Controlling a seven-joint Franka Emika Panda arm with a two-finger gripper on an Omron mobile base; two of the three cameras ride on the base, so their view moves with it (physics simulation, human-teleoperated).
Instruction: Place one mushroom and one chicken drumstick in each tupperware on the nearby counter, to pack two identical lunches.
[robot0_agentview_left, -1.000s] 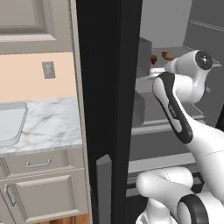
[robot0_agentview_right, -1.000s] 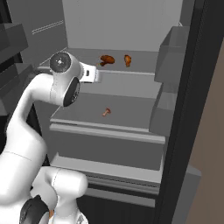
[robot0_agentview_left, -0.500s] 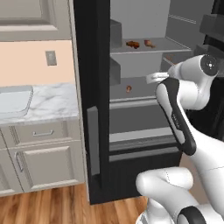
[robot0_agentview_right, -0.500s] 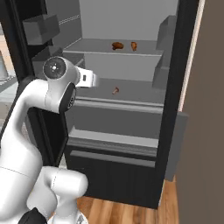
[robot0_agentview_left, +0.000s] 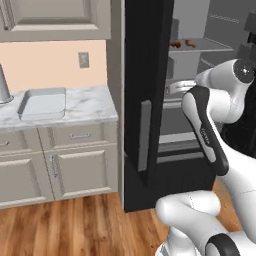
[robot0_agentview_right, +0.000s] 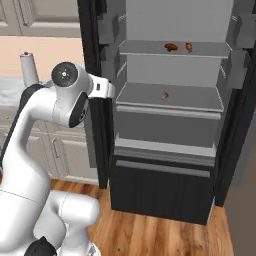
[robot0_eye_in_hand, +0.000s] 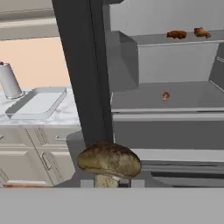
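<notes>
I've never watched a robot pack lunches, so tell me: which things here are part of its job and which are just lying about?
Part of the job:
- brown-capped mushroom with pale stem, in the gripper
- small reddish mushroom on the fridge shelf
- two brown chicken drumsticks
- shallow light grey tupperware tray
- white marble counter

Just lying about:
- tall grey cylinder
- wall outlet

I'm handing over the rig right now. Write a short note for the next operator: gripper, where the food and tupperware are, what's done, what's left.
Gripper: shut on a mushroom, held outside the open fridge.
Fridge: second mushroom on the middle shelf; two drumsticks on the shelf above.
Counter: one tupperware in sight, nothing in it, beside a grey canister.
Done: nothing packed yet.
Left: place this mushroom, then fetch the rest; locate the second tupperware.
</notes>
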